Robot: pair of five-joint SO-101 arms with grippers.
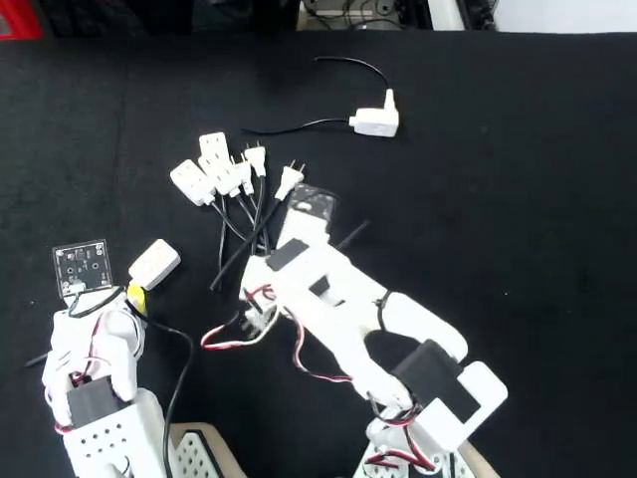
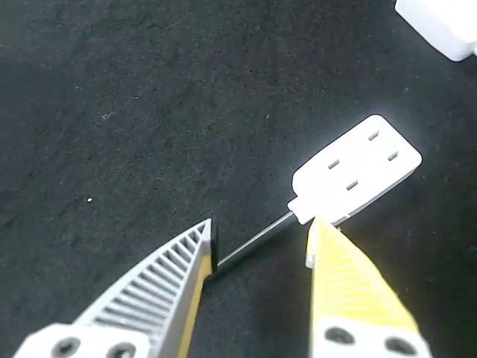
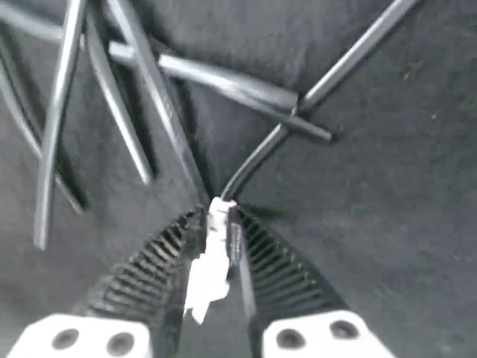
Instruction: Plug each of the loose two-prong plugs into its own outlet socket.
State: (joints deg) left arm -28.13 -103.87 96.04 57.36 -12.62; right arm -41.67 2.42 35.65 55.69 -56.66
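black cloth worktop (image 1: 537, 229). left gripper (image 2: 261, 231) spread, a socket (image 2: 356, 170) just ahead of it. right gripper (image 3: 218, 216) pinches a plug (image 3: 207, 272), cords (image 3: 223, 87) ahead.

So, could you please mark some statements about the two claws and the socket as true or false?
1. The right claw is shut on a white plug. True.
2. The left claw grips the outlet socket. False: it is open, with only the socket's black cable between its fingers.
3. The table is black. True.
4. A plug sits in that outlet socket. False: its slots are empty.
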